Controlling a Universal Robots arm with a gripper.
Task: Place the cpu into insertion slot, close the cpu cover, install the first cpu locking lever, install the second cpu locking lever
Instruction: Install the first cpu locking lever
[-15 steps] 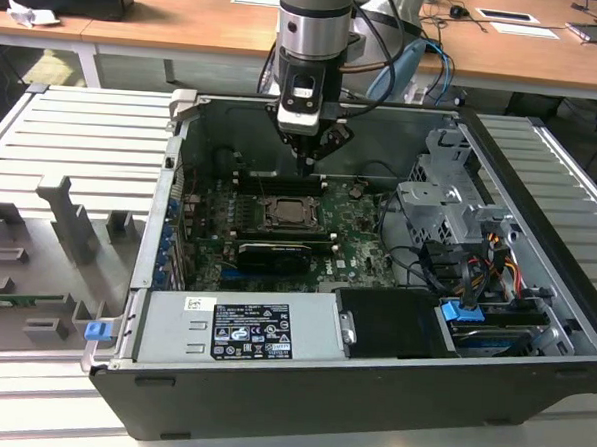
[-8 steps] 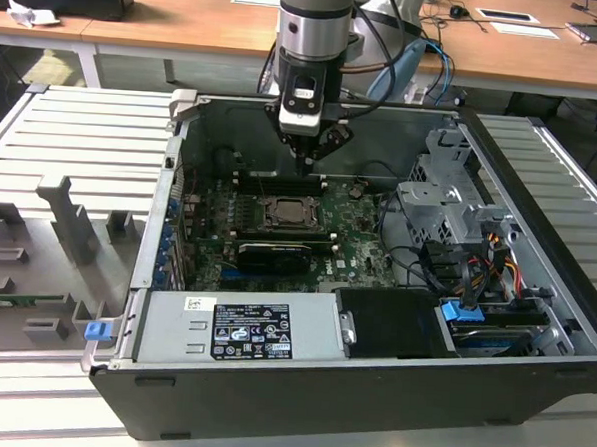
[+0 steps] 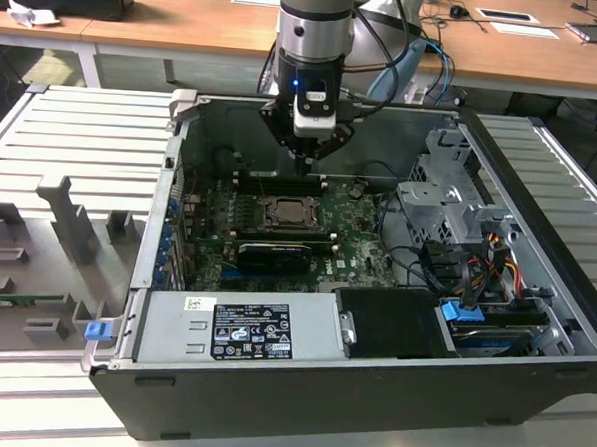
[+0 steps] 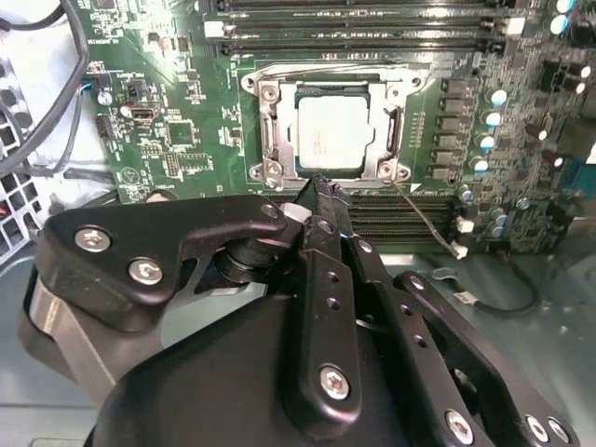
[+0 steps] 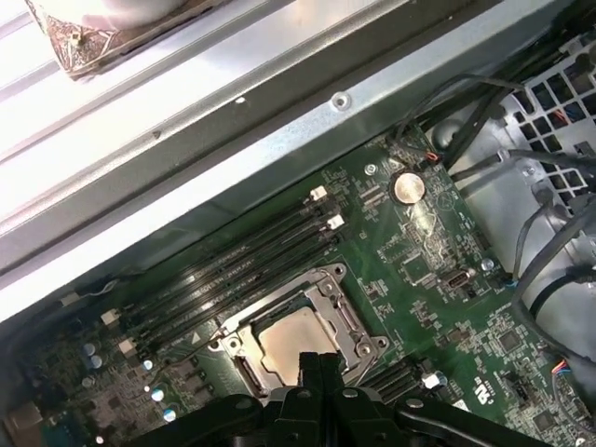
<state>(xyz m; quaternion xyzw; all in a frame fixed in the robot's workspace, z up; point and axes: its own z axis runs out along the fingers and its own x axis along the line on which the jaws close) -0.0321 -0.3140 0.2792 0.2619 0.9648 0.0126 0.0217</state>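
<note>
In the exterior view, an open computer case [image 3: 370,387] sits on a ribbed grey counter [image 3: 72,142]. The arm [image 3: 310,44] comes down into the case at its far side. Its jaws hang just above the green board, on the far side of the socket and apart from it. The cpu [image 3: 292,214] lies in the insertion slot [image 3: 291,231], with the cpu cover [image 3: 270,220] lying around it. A long black card [image 3: 274,254] lies nearer, and a grey power supply [image 3: 238,330] is nearest.

In the second wrist view, the jaws are closed tip to tip with nothing between them, just beside the socket's edge. The cpu [image 4: 333,135] lies flat in its recess, with its silver top showing through the cut-out of the cpu cover [image 4: 271,126].

In the first wrist view, the cpu [image 5: 291,343] and the cpu cover [image 5: 346,315] sit next to the memory slots [image 5: 233,270]. A coin battery [image 5: 407,187] lies well apart from them.
</note>
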